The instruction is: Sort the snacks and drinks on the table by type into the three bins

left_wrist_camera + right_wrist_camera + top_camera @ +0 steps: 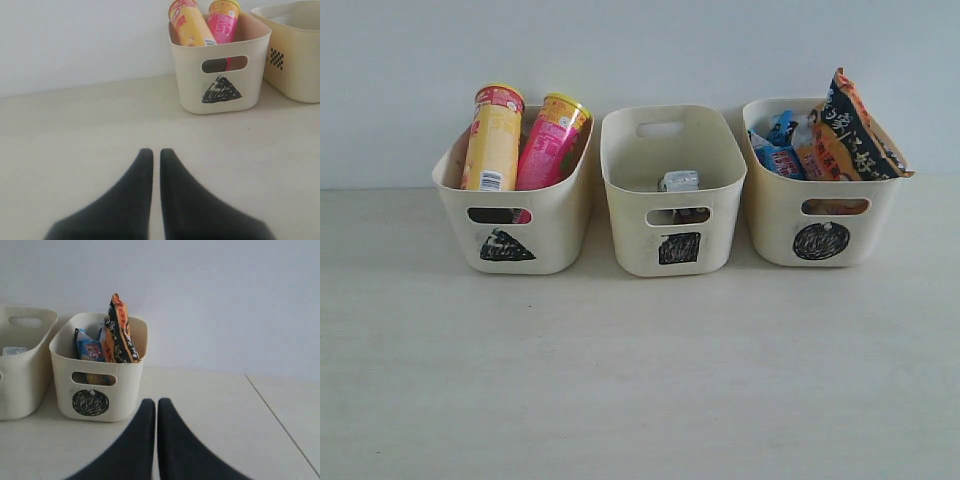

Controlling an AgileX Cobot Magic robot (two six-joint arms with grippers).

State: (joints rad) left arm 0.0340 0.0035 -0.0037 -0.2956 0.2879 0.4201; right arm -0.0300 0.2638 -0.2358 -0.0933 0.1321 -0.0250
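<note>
We take the square bin (630, 225) as our landmark. Seen from the exterior view, the triangle bin (455, 195) stands just beside it on the left and the circle bin (775, 225) just beside it on the right, all three in a row on the desk (640, 380).

The yellow can (493, 140) and pink can (552, 142) lean in the triangle bin. The blue packet (775, 150) and orange-black packet (855, 135) are in the circle bin. One pale carton (678, 181) lies low in the square bin. No snack or drink is left out on the desk, so we judge the sorting done or nearly so.

Both pairs of jaws are pressed together and hold nothing, each well above the bare desk on the near side of the row.

What worries us:
- We can make out only one carton clearly. A dark shape shows through the square bin's handle cutout, but we cannot tell whether it is the purple one.
- The orange-black packet rises well above its rim and leans outward. A nudge to the circle bin, which the right jaws face from nearby, could tip it out.
- The cans stand taller than their bin, so an arm sweeping across at that height could knock them over.
- If the jaws were lowered, any drive toward the row would shove a light bin rather than clear it.
</note>
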